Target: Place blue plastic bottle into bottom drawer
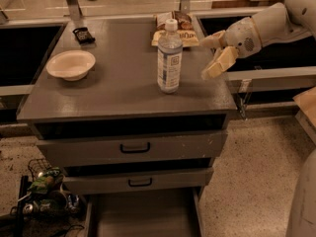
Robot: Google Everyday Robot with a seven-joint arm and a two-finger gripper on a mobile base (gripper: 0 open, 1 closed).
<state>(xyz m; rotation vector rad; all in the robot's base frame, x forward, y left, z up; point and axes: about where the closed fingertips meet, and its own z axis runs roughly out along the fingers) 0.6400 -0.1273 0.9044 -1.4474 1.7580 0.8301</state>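
Reaching in from the right, my gripper (213, 53) hangs near the blue plastic bottle (169, 58), fingers spread, empty; the bottle stands upright on the cabinet top (113, 90); I should clamp its labelled middle squarely, gently, then lower it into the open bottom drawer (143, 216)

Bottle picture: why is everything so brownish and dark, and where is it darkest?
Camera view: the light is dim and warm, tinting everything brown. Camera view: the blue plastic bottle and the gripper, jaws open just right of it and apart from it, catch the most light; the gaps over the upper drawers are black shadow, and the open bottom drawer sits in shade.
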